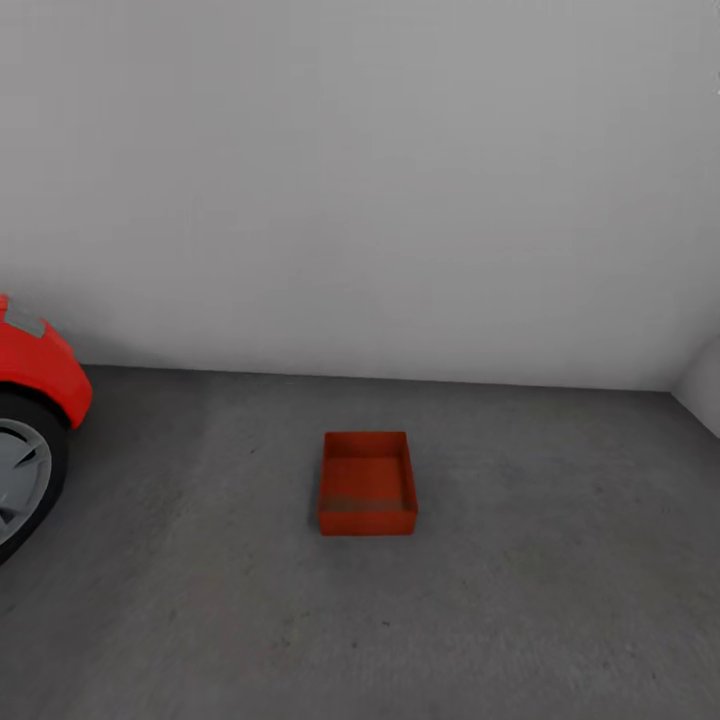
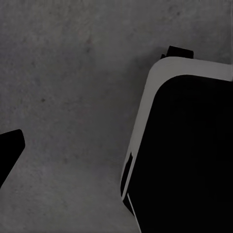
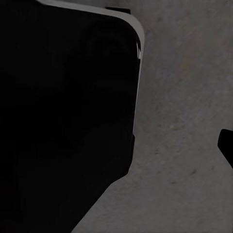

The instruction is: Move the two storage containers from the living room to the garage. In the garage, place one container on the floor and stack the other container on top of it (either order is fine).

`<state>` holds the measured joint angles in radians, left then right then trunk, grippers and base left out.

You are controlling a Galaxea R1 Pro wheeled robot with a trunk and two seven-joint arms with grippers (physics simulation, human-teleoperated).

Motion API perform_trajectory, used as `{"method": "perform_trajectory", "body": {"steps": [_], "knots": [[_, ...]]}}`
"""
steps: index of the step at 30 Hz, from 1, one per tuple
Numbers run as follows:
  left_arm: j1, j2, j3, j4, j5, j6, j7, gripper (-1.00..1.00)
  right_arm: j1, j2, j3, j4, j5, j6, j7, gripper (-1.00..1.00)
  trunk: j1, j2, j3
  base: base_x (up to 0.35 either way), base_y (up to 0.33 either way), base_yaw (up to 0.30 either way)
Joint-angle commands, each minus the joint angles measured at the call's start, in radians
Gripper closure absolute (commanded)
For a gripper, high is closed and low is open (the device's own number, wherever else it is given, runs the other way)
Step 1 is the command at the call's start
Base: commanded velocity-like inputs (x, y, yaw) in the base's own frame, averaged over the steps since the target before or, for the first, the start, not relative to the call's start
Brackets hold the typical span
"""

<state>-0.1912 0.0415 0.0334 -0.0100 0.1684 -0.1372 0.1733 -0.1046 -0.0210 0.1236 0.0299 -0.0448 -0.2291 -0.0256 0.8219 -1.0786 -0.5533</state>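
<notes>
One orange-red open-top storage container (image 1: 367, 483) stands upright and empty on the garage's dark grey floor (image 1: 560, 590), in the middle of the head view and a little short of the back wall. Nothing is stacked on it. In the left wrist view a single dark fingertip (image 2: 8, 150) of the left gripper pokes in over bare concrete. A dark fingertip (image 3: 227, 145) of the right gripper shows the same way in the right wrist view. Neither gripper holds anything that I can see, and their jaw spacing does not show.
A glossy red car (image 1: 40, 370) with its wheel (image 1: 20, 480) stands at the left edge. A plain white wall (image 1: 400, 200) closes the back, with a corner at the far right. My dark base with a light rim (image 2: 184, 145) (image 3: 68, 121) hangs over the concrete.
</notes>
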Motion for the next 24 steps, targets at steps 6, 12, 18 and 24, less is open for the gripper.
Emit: {"method": "perform_trajectory", "body": {"steps": [6, 12, 18, 24], "knots": [[-0.001, 0.0, 0.002, 0.001, 0.005, -0.004, 0.0, -1.0, -0.001, 0.001, 0.008, 0.004, -0.005, -0.005, -0.002, -1.0, 0.0, 0.0, 0.009, 0.0, 0.0, 0.0], [-0.001, 0.0, 0.002, 0.001, 0.005, -0.004, 0.0, -1.0, -0.001, -0.002, 0.007, 0.003, -0.007, -0.004, -0.002, -1.0, 0.0, 0.0, 0.019, 0.0, 0.0, 0.0], [-0.001, 0.0, 0.001, 0.001, 0.005, -0.004, 0.0, -1.0, -0.001, 0.0, 0.007, 0.004, -0.007, -0.005, -0.002, -1.0, 0.0, 0.0, 0.028, 0.0, 0.0, 0.0], [-0.001, 0.0, 0.001, 0.001, 0.005, -0.004, 0.0, -1.0, -0.001, 0.0, 0.007, 0.004, -0.007, -0.006, -0.002, -1.0, 0.0, 0.0, 0.038, 0.0, 0.0, 0.0]]}}
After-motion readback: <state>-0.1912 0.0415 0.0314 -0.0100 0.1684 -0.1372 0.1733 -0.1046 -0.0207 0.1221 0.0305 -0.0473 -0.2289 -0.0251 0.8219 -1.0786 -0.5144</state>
